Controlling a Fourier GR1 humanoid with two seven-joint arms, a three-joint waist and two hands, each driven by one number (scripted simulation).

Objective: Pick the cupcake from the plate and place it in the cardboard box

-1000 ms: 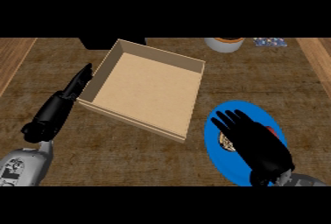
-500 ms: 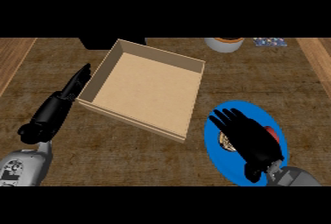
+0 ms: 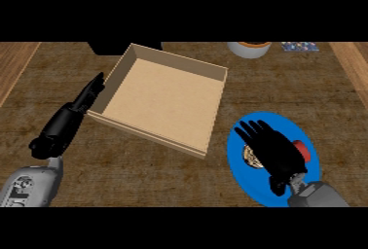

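- Left hand [image 3: 72, 114]: rests along outer left wall of cardboard box [image 3: 161, 99], fingers straight and together, holding nothing.
- Box: open, nothing inside.
- Cupcake [image 3: 249, 154]: on blue plate [image 3: 241, 180], right of box, mostly hidden under right hand [image 3: 277, 151].
- Right hand: fingers [image 3: 253, 131] straight and spread, not closed.
- Step, as judged: reach-to-grasp, pick not yet made.
- Next move: lower hand, curl fingers round cupcake, lift, carry left over box wall.
- Cupcake heading, long axis, upright or tipped: cannot tell. Only tan sliver shows left of palm, red patch at right.
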